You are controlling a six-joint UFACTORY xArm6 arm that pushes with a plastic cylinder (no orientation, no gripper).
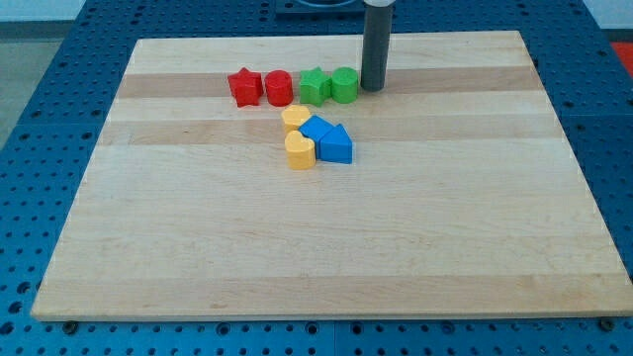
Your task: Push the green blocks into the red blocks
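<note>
A red star block [243, 86] and a red round block [278, 88] sit side by side near the view's top of the wooden board [326, 247]. A green star block [315, 86] lies just right of the red round block, close to or touching it. A green round block [344, 85] touches the green star's right side. My tip [373, 87] is at the end of the dark rod, right beside the green round block on its right, touching or nearly touching it.
Two yellow blocks [295, 119] [300, 150] and two blue blocks [316, 130] [336, 145] cluster just below the green and red row. Blue perforated table [40, 119] surrounds the board.
</note>
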